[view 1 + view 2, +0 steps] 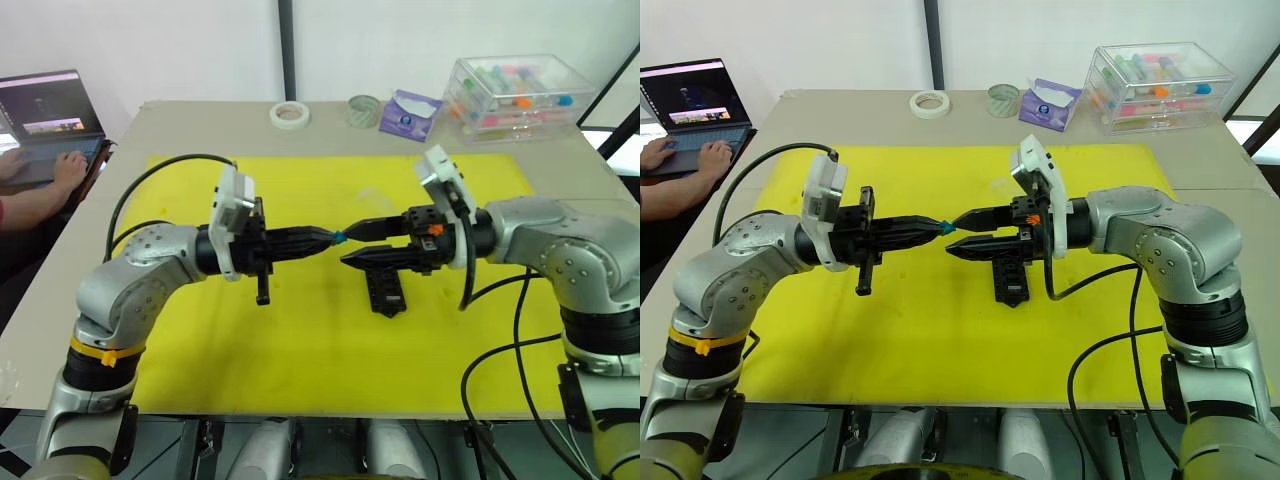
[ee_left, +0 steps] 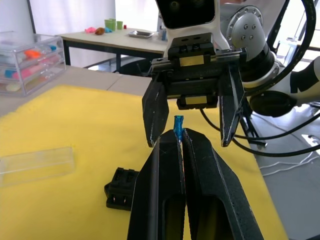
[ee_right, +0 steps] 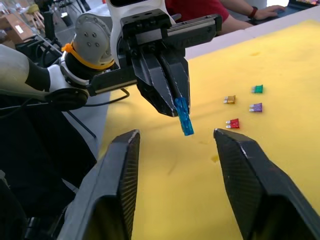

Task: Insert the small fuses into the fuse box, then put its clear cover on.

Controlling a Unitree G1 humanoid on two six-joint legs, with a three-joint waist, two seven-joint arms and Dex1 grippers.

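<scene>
Beige rectangular tabletop (image 1: 130,170) carries bright yellow mat (image 1: 300,350). Behind it plain white wall (image 1: 150,40) split by dark vertical post (image 1: 287,50). Bright daylight at right edge, possibly window (image 1: 622,140). Left wrist view: second long pale table on dark legs (image 2: 112,40) in background, small coloured items on it too blurred to identify. Pale floor (image 2: 292,185) beside table.

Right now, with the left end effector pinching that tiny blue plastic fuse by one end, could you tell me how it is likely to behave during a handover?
The tiny blue plastic fuse looks rigid: it juts straight from the shut left end effector without drooping. Held only by one end, it could probably pivot or slip if nudged. The open right end effector has fingers much larger than it, so it likely needs careful centring.
</scene>
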